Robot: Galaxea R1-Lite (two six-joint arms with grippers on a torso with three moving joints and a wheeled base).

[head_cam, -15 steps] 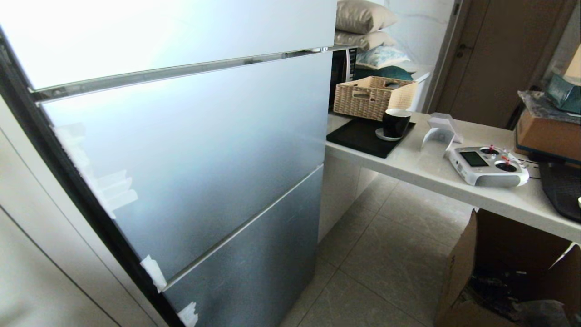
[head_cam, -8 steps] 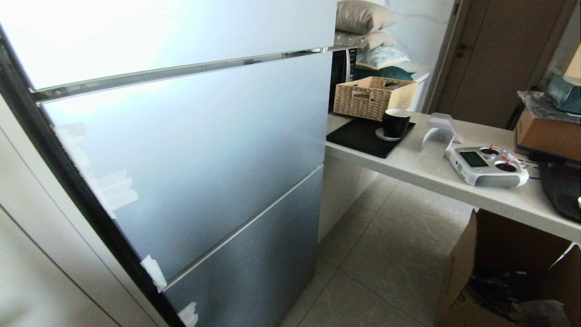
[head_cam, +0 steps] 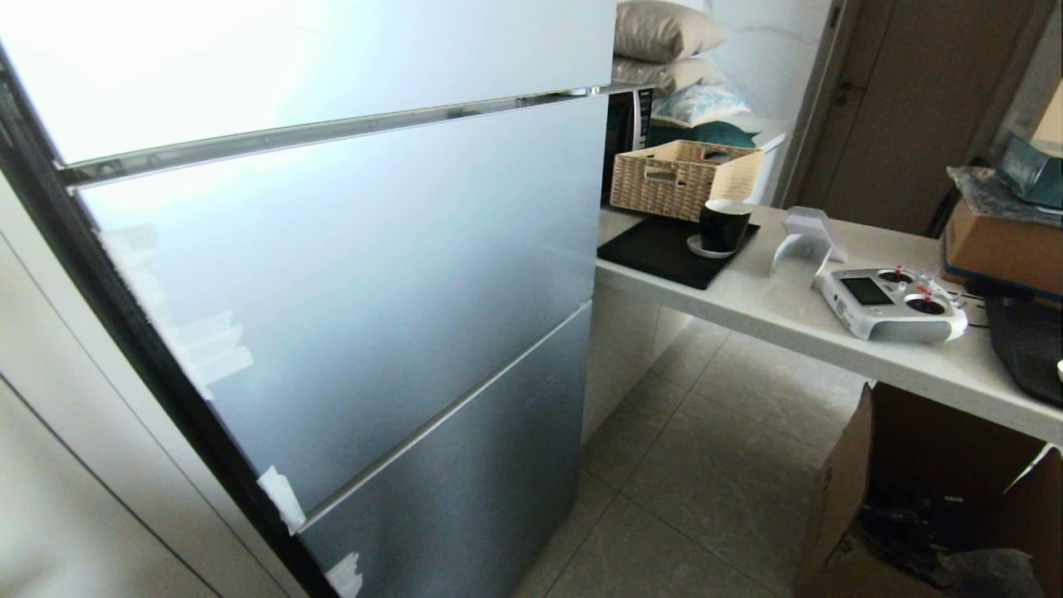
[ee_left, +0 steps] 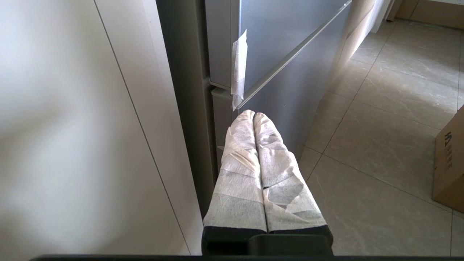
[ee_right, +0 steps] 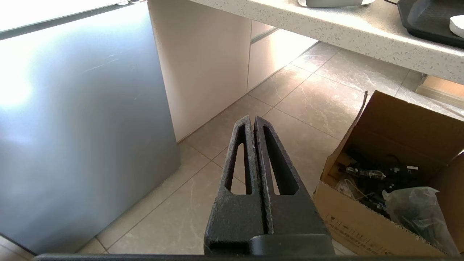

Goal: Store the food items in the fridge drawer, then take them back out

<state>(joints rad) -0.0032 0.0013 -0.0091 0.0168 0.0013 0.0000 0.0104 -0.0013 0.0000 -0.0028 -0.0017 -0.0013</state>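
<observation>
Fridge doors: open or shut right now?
Shut. All the fridge door panels sit flush, with only thin seams between them and no interior showing.

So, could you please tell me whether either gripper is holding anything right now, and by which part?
Nothing is held. The tape-wrapped left gripper is shut on nothing beside the grey fridge; the black right gripper is shut, empty, above the tiled floor.

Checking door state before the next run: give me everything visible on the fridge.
The fridge is tall, with matte silver-grey fronts that take a bright glare. Three stacked fronts show, all shut, split by recessed metallic handle strips; the lowest is darker. A black edge runs down its left side beside a white panel. White tape scraps cling to that edge at the seams. It stands on the tiled floor next to the white counter. Nothing touches it.
</observation>
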